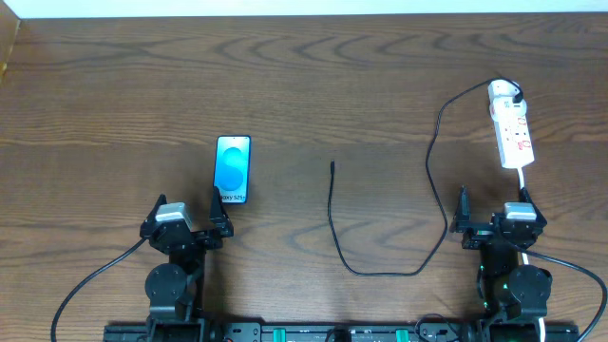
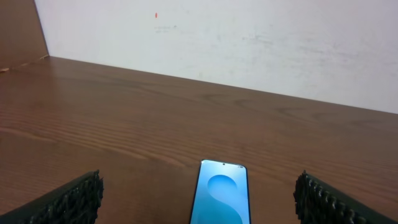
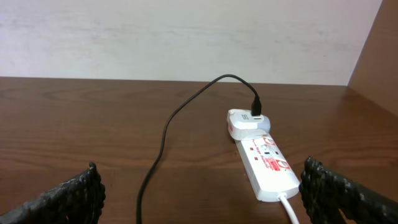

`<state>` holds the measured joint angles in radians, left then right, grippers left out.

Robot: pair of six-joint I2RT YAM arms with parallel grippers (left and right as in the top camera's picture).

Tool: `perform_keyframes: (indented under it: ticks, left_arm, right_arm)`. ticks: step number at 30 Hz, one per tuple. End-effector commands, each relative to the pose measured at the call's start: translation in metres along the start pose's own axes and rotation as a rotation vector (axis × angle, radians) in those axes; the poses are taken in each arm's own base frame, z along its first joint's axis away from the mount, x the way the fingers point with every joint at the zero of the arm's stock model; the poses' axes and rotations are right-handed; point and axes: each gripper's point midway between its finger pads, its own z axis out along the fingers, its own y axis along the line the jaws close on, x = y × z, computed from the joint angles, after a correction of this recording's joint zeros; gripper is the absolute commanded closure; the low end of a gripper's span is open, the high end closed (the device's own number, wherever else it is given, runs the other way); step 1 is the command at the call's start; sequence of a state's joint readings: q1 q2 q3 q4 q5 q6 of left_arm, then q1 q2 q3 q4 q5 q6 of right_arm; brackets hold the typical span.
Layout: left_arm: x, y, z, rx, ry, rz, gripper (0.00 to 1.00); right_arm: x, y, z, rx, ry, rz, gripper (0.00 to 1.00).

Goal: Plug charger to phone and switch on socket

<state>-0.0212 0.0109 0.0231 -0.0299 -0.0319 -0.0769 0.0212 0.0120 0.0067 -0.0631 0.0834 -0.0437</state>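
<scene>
The phone (image 1: 233, 169) lies flat on the table with its blue screen up, just ahead of my left gripper (image 1: 187, 215). In the left wrist view the phone (image 2: 219, 196) sits between the wide-apart fingers of that open gripper (image 2: 198, 188), untouched. The white socket (image 1: 511, 128) lies at the far right, ahead of my open right gripper (image 1: 494, 211). The charger (image 1: 432, 161) runs from the socket's far end, loops toward the front, and ends in a free tip (image 1: 332, 165) mid-table. In the right wrist view the socket (image 3: 264, 162) and the charger (image 3: 163, 140) lie ahead of the empty gripper (image 3: 200, 171).
A white adaptor (image 3: 244, 121) with the cable's black plug sits in the socket's far end. The socket's white lead (image 3: 287, 208) runs back toward the right arm. A pale wall (image 2: 249, 37) bounds the table's far edge.
</scene>
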Motion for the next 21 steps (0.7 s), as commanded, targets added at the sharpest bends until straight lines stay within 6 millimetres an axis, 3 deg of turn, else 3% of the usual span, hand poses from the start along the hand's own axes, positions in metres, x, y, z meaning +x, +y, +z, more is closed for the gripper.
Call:
perform_keyframes:
  ticks: [1, 21]
  left_arm:
    - [0.0169, 0.0058, 0.0009, -0.024, 0.049, 0.017, 0.02]
    - [0.0154, 0.0035, 0.0008, -0.012, 0.046, 0.006, 0.02]
  right_arm:
    - [-0.0005, -0.0011, -0.0004, 0.009, -0.004, 0.013, 0.01]
    - [-0.0005, -0.0011, -0.0004, 0.009, -0.004, 0.013, 0.01]
